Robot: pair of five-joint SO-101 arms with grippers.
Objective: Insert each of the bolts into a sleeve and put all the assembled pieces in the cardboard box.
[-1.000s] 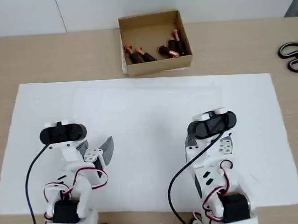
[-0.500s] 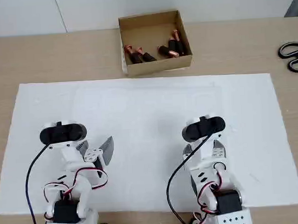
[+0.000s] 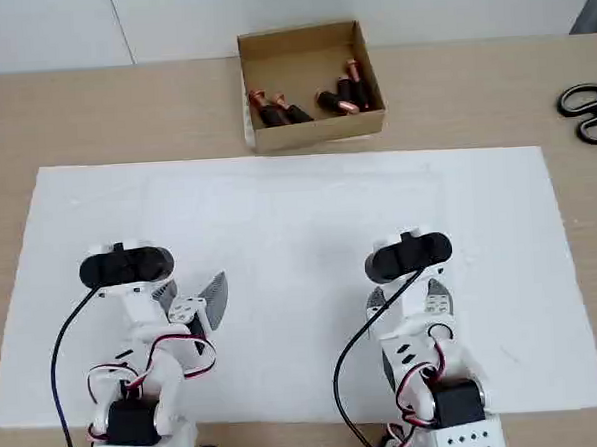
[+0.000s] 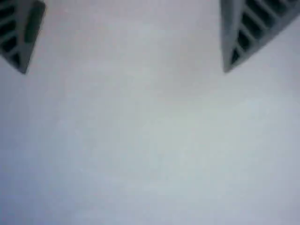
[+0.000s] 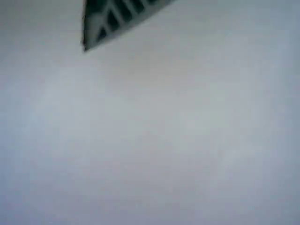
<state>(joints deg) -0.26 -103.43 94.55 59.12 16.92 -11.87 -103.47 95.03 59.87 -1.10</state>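
Robot arms: two, the left arm [image 3: 149, 326] and the right arm [image 3: 419, 327].
Black cables: two, one cable [image 3: 57, 361] on the left arm and one [image 3: 344, 366] on the right arm.
Cardboard box: one [image 3: 314, 133].
Bolt pieces [image 3: 334, 103] in the box: four that can be counted, each black with a copper end. Some lie close together, so there may be one more.
Scissors: one pair [image 3: 585, 111].
White sheet: one [image 3: 298, 213].
Table: one [image 3: 103, 114].
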